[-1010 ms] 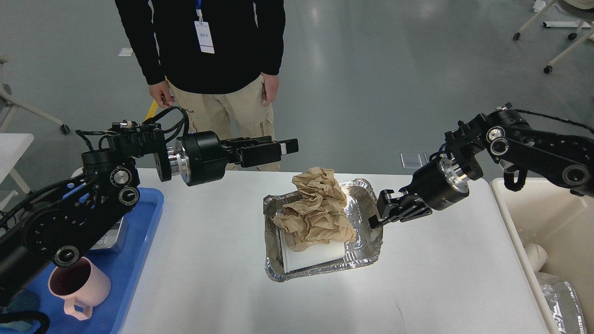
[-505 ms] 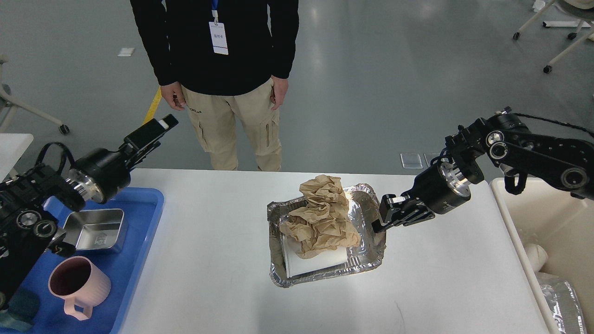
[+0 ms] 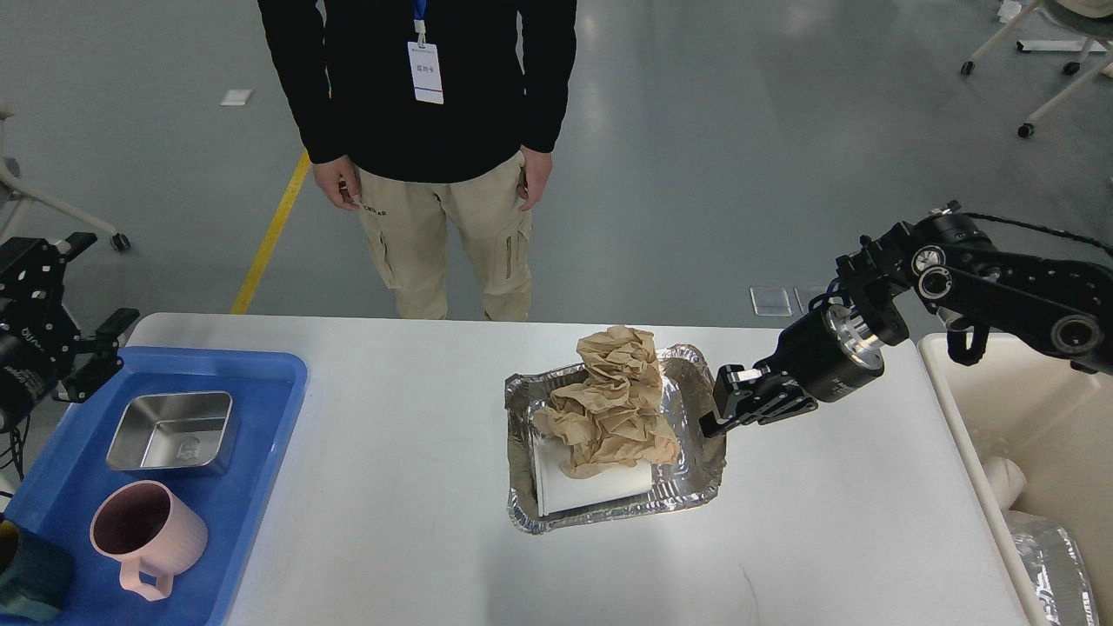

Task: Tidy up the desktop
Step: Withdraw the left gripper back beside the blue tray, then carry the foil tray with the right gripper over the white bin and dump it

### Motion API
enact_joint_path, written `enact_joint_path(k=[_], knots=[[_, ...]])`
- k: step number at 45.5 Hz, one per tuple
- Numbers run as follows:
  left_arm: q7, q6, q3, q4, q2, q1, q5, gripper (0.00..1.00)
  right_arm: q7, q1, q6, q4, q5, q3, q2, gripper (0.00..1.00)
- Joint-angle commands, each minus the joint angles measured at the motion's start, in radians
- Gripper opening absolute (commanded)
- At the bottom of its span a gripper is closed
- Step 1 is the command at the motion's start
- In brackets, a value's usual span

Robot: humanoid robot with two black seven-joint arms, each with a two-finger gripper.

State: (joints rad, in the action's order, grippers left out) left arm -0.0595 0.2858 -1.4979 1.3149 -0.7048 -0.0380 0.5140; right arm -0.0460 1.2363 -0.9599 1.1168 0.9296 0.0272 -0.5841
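Observation:
The white desktop (image 3: 391, 522) fills the lower part of the head view. Near its middle sits a crinkled foil tray (image 3: 687, 487) holding a wad of crumpled brown paper (image 3: 609, 409) over a white sheet (image 3: 591, 491). My right gripper (image 3: 711, 422) reaches in from the right, and its fingers are closed on the foil tray's right rim. My left gripper (image 3: 78, 300) is pulled back at the far left edge, above the blue tray's back corner. It is dark and seen at an angle, with its fingers wide open.
A blue tray (image 3: 261, 417) at the left holds a steel box (image 3: 169, 430), a pink mug (image 3: 143, 535) and a dark object (image 3: 30, 582). A beige bin (image 3: 956, 409) stands off the right edge. A person (image 3: 426, 130) stands behind the table.
My left arm has swung back from over the table to the far left edge. The foil tray and my right gripper have shifted slightly to the right. The person has stepped a little to the right.

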Motion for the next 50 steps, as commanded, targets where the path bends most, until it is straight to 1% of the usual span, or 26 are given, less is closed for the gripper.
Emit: enact_joint_path(k=[1,8,12,14,19,21,24,25,29,31,36,41,45,50], knots=[[-0.006,0.013,-0.036,-0.016,-0.027,0.033,-0.067,0.97,0.000,-0.001,0.000,0.001,0.000,-0.010,-0.013,0.00],[-0.060,0.018,-0.027,-0.042,-0.074,0.035,-0.247,0.97,0.000,-0.001,0.001,0.000,-0.018,-0.012,-0.023,0.00],[-0.052,-0.022,-0.024,-0.060,-0.061,0.030,-0.256,0.97,0.000,-0.001,0.001,0.000,-0.021,-0.010,-0.034,0.00],[-0.060,-0.025,-0.034,-0.078,-0.041,0.030,-0.259,0.97,0.000,-0.001,0.001,0.000,-0.021,-0.012,-0.036,0.00],[-0.056,0.016,-0.041,-0.115,0.031,0.027,-0.259,0.97,0.000,-0.001,0.001,0.001,-0.021,-0.010,-0.049,0.00],[-0.060,0.033,-0.042,-0.125,0.060,0.029,-0.268,0.97,0.000,-0.001,0.001,0.003,-0.021,-0.007,-0.051,0.00],[-0.071,0.042,-0.042,-0.125,0.067,0.030,-0.273,0.97,0.000,-0.001,0.004,0.004,-0.021,-0.007,-0.053,0.00],[-0.097,0.042,-0.042,-0.131,0.068,0.027,-0.279,0.97,0.000,-0.001,0.004,0.004,-0.023,-0.006,-0.054,0.00],[-0.167,0.035,-0.050,-0.131,0.080,0.026,-0.344,0.97,0.000,-0.001,0.004,0.006,-0.023,-0.004,-0.065,0.00],[-0.195,0.036,-0.053,-0.131,0.087,0.027,-0.396,0.97,0.000,-0.001,0.003,0.006,-0.023,-0.003,-0.071,0.00],[-0.249,0.042,-0.045,-0.129,0.070,0.026,-0.500,0.97,-0.002,-0.001,0.001,0.008,-0.023,-0.003,-0.088,0.00],[-0.321,0.035,-0.053,-0.131,0.042,0.012,-0.540,0.97,-0.002,-0.003,0.000,0.008,-0.025,0.000,-0.102,0.00],[-0.335,0.033,-0.053,-0.131,0.037,-0.014,-0.571,0.97,0.000,-0.006,0.000,0.006,-0.028,0.005,-0.108,0.00],[-0.332,0.044,-0.053,-0.137,0.036,-0.023,-0.597,0.97,0.000,-0.008,0.000,0.003,-0.080,0.005,-0.128,0.00]])
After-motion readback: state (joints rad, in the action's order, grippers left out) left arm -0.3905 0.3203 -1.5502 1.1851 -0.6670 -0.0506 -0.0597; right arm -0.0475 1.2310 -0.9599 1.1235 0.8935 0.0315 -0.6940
